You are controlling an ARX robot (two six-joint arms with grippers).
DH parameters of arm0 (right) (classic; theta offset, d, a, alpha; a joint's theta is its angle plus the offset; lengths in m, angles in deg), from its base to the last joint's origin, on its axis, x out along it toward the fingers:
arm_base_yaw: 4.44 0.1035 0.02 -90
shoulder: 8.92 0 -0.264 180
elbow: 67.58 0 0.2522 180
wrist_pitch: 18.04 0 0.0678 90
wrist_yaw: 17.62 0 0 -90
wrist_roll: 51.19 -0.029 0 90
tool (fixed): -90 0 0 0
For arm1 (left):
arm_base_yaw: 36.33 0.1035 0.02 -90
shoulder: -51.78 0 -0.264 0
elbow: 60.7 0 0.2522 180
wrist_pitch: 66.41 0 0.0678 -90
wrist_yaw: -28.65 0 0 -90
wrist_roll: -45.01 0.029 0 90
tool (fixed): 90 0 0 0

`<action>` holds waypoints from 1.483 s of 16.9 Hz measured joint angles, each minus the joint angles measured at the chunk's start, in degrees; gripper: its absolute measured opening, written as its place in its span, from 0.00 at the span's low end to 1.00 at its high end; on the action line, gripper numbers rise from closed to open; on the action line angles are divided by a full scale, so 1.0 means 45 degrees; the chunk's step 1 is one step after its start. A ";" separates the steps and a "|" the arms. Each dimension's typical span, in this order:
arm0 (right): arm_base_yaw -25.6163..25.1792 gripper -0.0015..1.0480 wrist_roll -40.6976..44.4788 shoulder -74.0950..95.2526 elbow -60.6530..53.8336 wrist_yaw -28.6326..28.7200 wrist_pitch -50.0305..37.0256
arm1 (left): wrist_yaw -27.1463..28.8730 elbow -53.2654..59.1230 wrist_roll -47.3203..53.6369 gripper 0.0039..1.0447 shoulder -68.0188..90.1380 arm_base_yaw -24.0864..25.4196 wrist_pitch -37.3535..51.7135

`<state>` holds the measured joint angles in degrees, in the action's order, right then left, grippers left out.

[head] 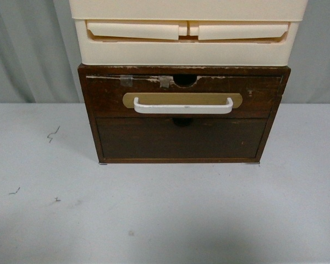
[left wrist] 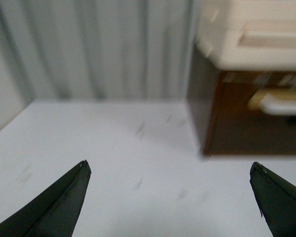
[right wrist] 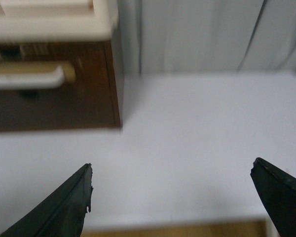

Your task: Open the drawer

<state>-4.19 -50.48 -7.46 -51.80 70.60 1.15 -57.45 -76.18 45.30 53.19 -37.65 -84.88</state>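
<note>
The drawer [head: 253, 93] is the upper front of a dark brown wooden chest, closed flush. It has a white bar handle [head: 182, 107] on a tan oval plate, a half-round notch [head: 184, 80] and tape patches on its chipped top edge. Neither arm shows in the front view. My left gripper [left wrist: 170, 168] is open and empty over the white table, to the left of the chest; the drawer's handle [left wrist: 281, 101] shows blurred there. My right gripper [right wrist: 171, 168] is open and empty to the right of the chest; the handle [right wrist: 24, 76] shows there too.
A plain dark brown handleless front [head: 181, 137] lies below the drawer. Cream plastic drawers [head: 187, 33] stand on top of the chest. The white table [head: 165, 214] has small dark marks at left. A grey curtain [head: 27, 49] hangs behind. The table's front edge [right wrist: 177, 228] shows below my right gripper.
</note>
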 joint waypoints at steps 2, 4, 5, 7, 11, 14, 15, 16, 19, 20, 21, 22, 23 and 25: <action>-0.1005 0.94 -0.0296 0.3905 0.1617 0.0855 0.2064 | 0.2055 -0.1443 0.0316 0.94 0.3589 -0.0937 -0.1282; -0.1987 0.94 -0.1982 0.6411 0.1977 0.2832 0.0277 | 0.0194 -0.1987 -0.1428 0.94 0.6533 -0.0539 0.0073; -0.2006 0.94 -0.3133 0.8034 0.2127 0.4129 -0.0976 | -0.0835 -0.2098 -0.2540 0.94 0.7776 -0.0792 0.1010; -0.1792 0.94 -0.5401 1.1215 0.2297 0.5867 -0.3915 | -0.2715 -0.2429 -0.5003 0.94 1.0788 -0.1389 0.3662; -0.0068 0.94 -1.0098 1.8272 0.3847 0.6892 -1.1181 | -0.4561 -0.4269 -0.9627 0.94 1.7209 -0.2419 0.9364; 0.0918 0.94 -1.2492 2.2144 0.5561 0.6727 -1.4542 | -0.5746 -0.5450 -1.1817 0.94 2.0434 -0.2827 1.2133; 0.1195 0.94 -1.3187 2.3168 0.6139 0.6683 -1.5402 | -0.5989 -0.5882 -1.2458 0.94 2.1347 -0.2939 1.3012; 0.1379 0.94 -1.3755 2.3843 0.6606 0.6509 -1.5902 | -0.6086 -0.6363 -1.3051 0.94 2.2076 -0.3026 1.3571; 0.1783 0.94 -1.5654 2.5437 0.8000 0.5717 -1.6859 | -0.6261 -0.7572 -1.4134 0.94 2.3635 -0.3225 1.4634; 0.1889 0.94 -1.6106 2.5777 0.8398 0.5459 -1.7029 | -0.6411 -0.7966 -1.4435 0.94 2.4106 -0.3249 1.5008; 0.2055 0.94 -1.6407 2.6029 0.8728 0.5187 -1.7175 | -0.6528 -0.8277 -1.4702 0.94 2.4397 -0.3245 1.5057; 0.2220 0.94 -1.6699 2.6257 0.9058 0.5061 -1.7199 | -0.6654 -0.8616 -1.4921 0.94 2.4742 -0.3220 1.5358; 0.2482 0.94 -1.7019 2.6529 0.9462 0.4867 -1.7238 | -0.6717 -0.8947 -1.5033 0.94 2.5029 -0.3186 1.5300; 0.2900 0.94 -1.7403 2.7146 1.0248 0.4561 -1.7048 | -0.6853 -0.9622 -1.5329 0.94 2.5811 -0.3099 1.5348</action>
<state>8.86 -128.79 114.70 -5.68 91.12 -75.57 -88.29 -119.48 -23.68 169.34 -51.59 -15.81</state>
